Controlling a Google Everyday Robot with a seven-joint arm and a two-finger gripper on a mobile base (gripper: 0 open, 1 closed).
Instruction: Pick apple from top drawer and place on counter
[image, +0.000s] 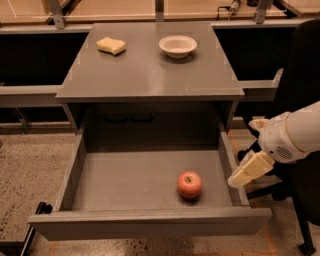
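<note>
The red-pink apple (189, 184) lies on the floor of the open top drawer (125, 180), right of centre and near the front panel. The grey counter (150, 70) is above the drawer. My gripper (250, 170), on the white arm (297, 134), hangs just outside the drawer's right wall, to the right of the apple and a little above it, not touching it. It holds nothing that I can see.
A yellow sponge (111, 45) and a white bowl (178, 46) sit at the back of the counter. A dark chair (305, 100) stands at the right behind the arm. Speckled floor surrounds the cabinet.
</note>
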